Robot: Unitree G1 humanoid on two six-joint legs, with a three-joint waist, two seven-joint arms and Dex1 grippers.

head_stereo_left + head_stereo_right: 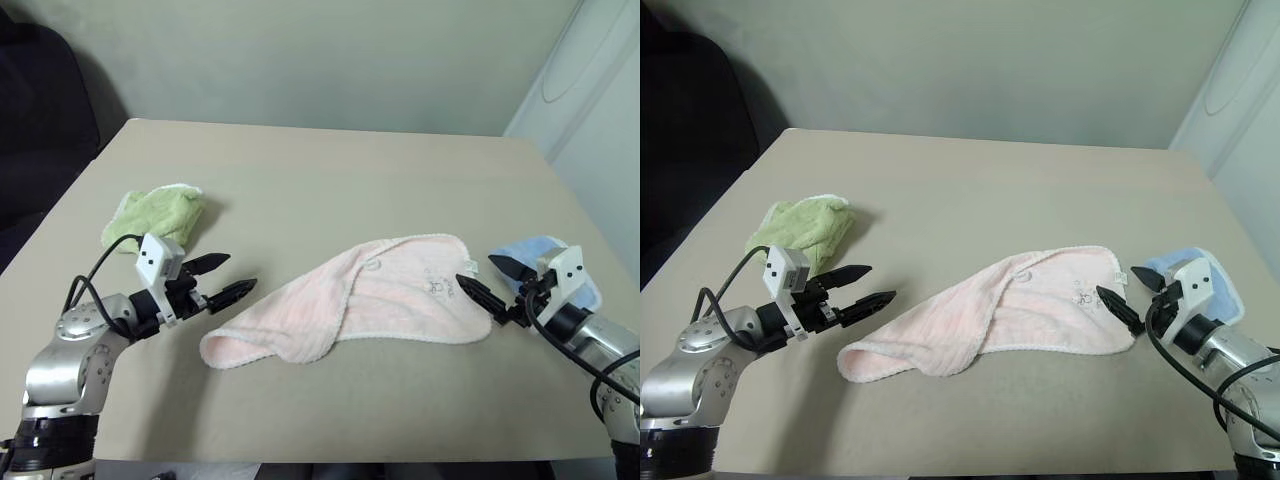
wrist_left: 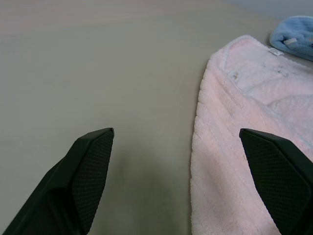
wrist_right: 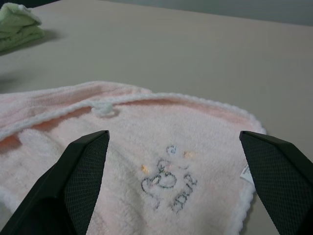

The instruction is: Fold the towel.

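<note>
— Tabletop (image 1: 330, 180) layout?
— Pink towel (image 1: 350, 305) lies half-folded mid-table. Left gripper (image 1: 224, 279) hovers beside its left end, right gripper (image 1: 487, 283) at its right edge; both spread wide, holding nothing.

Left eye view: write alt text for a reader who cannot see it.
A pale pink towel lies loosely folded over itself on a beige table, between the robot's two open grippers: the left gripper just off its rolled end, the right gripper at its opposite edge. A light green cloth sits beyond the left gripper, and a light blue cloth behind the right one.
</note>
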